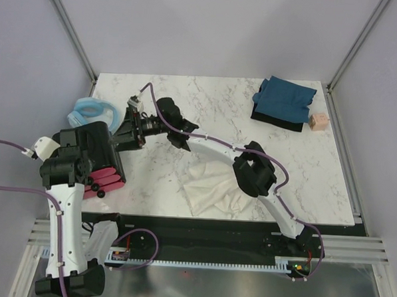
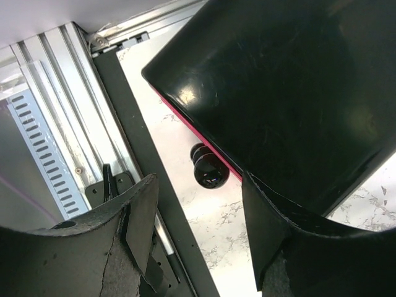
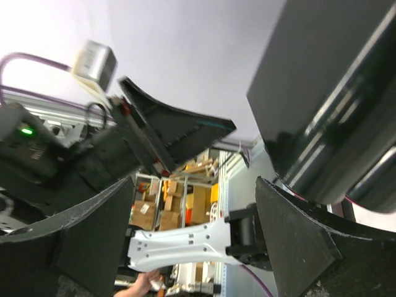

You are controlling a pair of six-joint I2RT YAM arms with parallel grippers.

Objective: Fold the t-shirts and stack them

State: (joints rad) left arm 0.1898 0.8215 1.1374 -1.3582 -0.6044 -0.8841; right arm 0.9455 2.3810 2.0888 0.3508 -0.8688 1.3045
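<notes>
Marble table [image 1: 220, 106] bears a cream-white t-shirt [image 1: 206, 187], partly under the right arm [image 1: 213, 148].

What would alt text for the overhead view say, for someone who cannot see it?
Seen from above, a crumpled cream-white t-shirt lies near the front of a marble table, while a folded teal-blue t-shirt sits at its far right corner. The right arm stretches across to the left, putting the right gripper beside a black box with pink drawers.

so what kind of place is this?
Probably a robot test cell in a workshop or warehouse: marble-look table inside an aluminium frame with plain panels, and stacked cardboard boxes beyond.
</notes>
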